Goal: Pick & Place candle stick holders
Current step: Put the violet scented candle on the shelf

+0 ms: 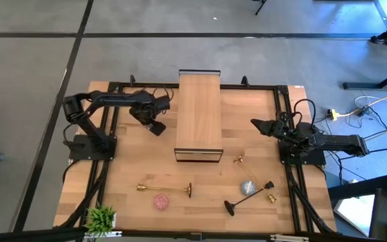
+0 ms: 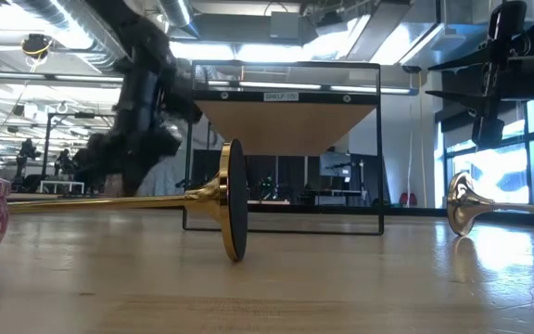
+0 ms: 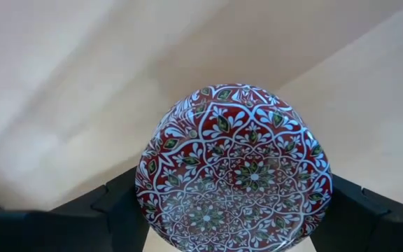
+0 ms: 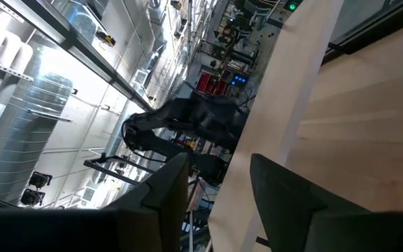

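- Grey concrete floor [image 1: 32, 101] crossed by dark lines surrounds the light wooden table [image 1: 126, 168].
- Bright tall windows [image 2: 499, 176] behind; silver ducting [image 4: 19, 133], apparently overhead.

Left arm [image 1: 113, 101]: dark, jointed segments on a black square base plate at 9 o'clock of the table.
Right arm [image 1: 328, 142]: same dark build, base at 3 o'clock.
Cables: black leads trail from both bases.
Left gripper [image 3: 229, 210] fingers: matte black, blocky.
Right gripper [image 4: 219, 189] fingers: dark, flat, angular.
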Tool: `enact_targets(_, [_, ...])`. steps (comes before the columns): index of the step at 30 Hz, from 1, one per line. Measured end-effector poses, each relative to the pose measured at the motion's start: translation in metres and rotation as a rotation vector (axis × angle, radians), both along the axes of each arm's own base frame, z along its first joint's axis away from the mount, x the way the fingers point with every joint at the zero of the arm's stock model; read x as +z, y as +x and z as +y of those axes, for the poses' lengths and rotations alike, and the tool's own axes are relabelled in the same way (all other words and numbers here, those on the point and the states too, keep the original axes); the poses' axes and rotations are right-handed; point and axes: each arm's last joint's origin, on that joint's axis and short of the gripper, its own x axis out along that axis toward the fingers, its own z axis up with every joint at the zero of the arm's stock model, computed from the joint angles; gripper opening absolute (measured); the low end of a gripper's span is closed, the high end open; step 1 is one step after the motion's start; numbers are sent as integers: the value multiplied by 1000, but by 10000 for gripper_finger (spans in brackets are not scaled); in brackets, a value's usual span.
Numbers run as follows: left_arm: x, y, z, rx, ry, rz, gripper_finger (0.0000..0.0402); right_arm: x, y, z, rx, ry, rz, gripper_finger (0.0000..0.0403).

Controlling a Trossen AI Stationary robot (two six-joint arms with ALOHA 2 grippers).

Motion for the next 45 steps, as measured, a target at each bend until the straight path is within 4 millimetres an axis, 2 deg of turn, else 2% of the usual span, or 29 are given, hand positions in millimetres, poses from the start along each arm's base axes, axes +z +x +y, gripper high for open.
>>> enact_targets(3, [23, 0, 0, -11, 7, -17, 295, 0, 0, 0, 0, 0, -2, 158])
enact_targets(8, [73, 6, 1, -45, 41, -140, 295, 1, 0, 0, 0, 0, -16, 158])
enact_targets(15, [143, 29, -2, -128, 102, -377, 294, 2, 0, 0, 0, 0, -22, 158])
enact_targets(18, [164, 42, -2, -154, 123, -447, 294, 2, 0, 0, 0, 0, -21, 158])
enact_targets(22, [181, 66, -1, -204, 127, -512, 294, 2, 0, 0, -1, 0, -21, 158])
enact_targets(29, [190, 119, 4, -414, 108, -435, 294, 2, 0, 0, -1, -4, -19, 158])
enact_targets(35, [177, 158, 8, -670, 74, -335, 294, 2, 0, 0, -6, -22, -12, 158])
enact_targets(41, [157, 169, 12, -744, 62, -255, 294, 2, 0, 0, -9, -44, -3, 158])
enact_targets(45, [155, 172, 15, -775, 145, -214, 294, 2, 0, 0, -11, -59, 3, 158])
